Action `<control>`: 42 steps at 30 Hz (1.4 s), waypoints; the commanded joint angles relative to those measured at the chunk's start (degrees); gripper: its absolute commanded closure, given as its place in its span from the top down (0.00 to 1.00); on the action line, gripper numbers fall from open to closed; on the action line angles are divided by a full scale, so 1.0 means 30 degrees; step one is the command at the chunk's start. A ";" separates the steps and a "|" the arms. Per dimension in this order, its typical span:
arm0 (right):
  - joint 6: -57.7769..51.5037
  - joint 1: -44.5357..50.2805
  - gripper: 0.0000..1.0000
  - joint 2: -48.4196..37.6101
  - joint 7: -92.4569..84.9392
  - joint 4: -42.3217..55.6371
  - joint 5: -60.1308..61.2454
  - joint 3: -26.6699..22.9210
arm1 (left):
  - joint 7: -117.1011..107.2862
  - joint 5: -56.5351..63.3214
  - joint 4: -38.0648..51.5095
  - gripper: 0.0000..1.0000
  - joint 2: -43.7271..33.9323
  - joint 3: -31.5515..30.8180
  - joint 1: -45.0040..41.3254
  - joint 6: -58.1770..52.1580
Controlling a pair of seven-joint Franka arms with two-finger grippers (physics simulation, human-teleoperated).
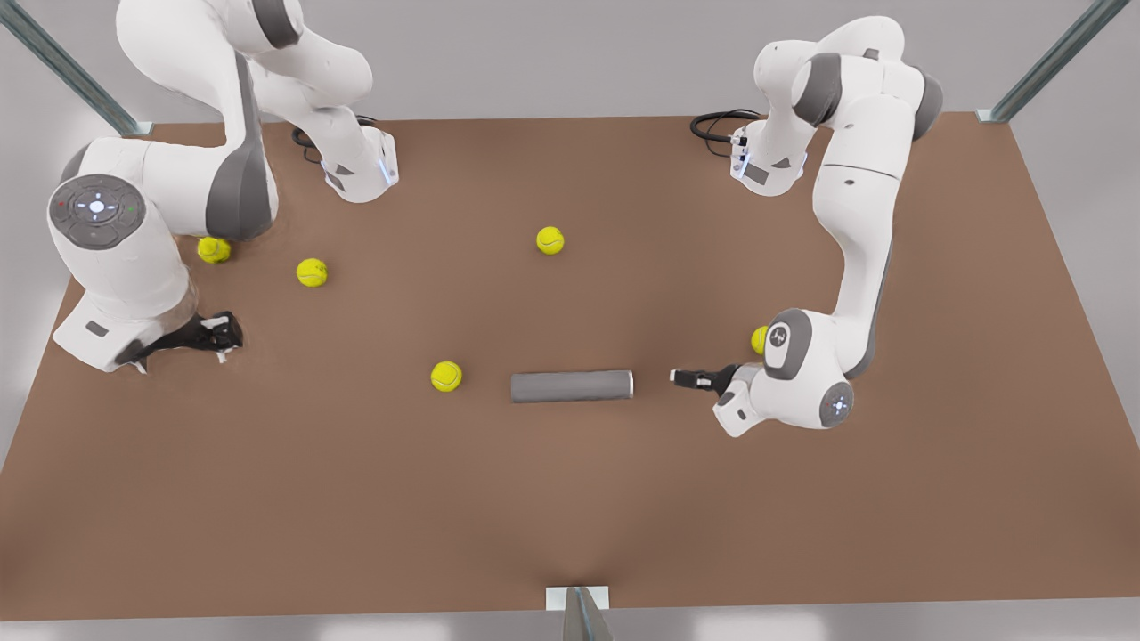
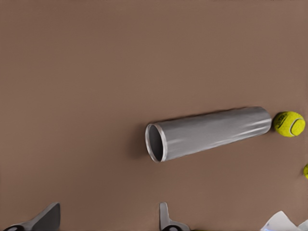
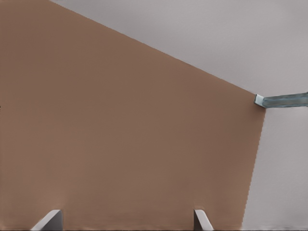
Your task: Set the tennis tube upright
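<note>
tube (image 1: 571,386) lying flat mid-table (image 1: 570,534), rim toward 3 o'clock | ball (image 1: 446,376) near its 9 o'clock end | left gripper (image 1: 682,377) – fingers spread, just off rim | right gripper (image 1: 224,343) – spread, waits far at 9 o'clock

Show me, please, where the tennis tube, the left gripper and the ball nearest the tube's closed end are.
tennis tube (image 1: 571,386): front view, middle of its side.
left gripper (image 1: 681,377): front view, between its fingertips, facing the tube's open end.
ball (image 1: 446,376): front view, its centre.
</note>
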 commanded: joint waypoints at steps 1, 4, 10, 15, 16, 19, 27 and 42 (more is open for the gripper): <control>-0.4965 -0.1123 1.00 -0.2047 -0.0154 -0.1092 0.2625 0.0113 | 0.4764 -0.0893 0.0069 1.00 0.0570 -0.0334 -0.0096 0.3467; -0.4935 -0.1563 1.00 -0.2080 -0.0095 -0.2060 0.3710 0.0055 | 0.4734 -0.1128 -0.0282 1.00 0.1009 -0.1008 -0.0300 0.4083; -0.4555 -0.1387 1.00 -0.0819 -0.0154 -0.2002 0.3593 -0.0033 | 0.4822 -0.1567 -0.0634 1.00 0.1889 -0.1712 -0.0330 0.4816; -0.4555 -0.1358 1.00 -0.0672 -0.0154 -0.2177 0.3446 -0.0062 | 0.4822 -0.2300 -0.0576 1.00 0.2563 -0.2415 -0.0359 0.5666; -0.4555 -0.1358 1.00 -0.0731 -0.0183 -0.2207 0.3505 -0.0033 | 0.4851 -0.2270 -0.0576 1.00 0.2738 -0.2502 -0.0359 0.5636; -0.4555 -0.1358 1.00 -0.0701 -0.0359 -0.2236 0.3593 -0.0092 | 0.4851 -0.2270 -0.0576 1.00 0.3061 -0.2707 -0.0359 0.5665; -0.4555 -0.1358 1.00 -0.0701 -0.0418 -0.2529 0.3681 -0.0092 | 0.4764 -0.2944 -0.0517 1.00 0.3471 -0.3264 -0.0828 0.6310; -0.4555 -0.1358 1.00 -0.0643 -0.0505 -0.2676 0.4003 -0.0180 | 0.6110 -0.4614 -0.0546 1.00 0.4204 -0.4495 0.0138 0.6046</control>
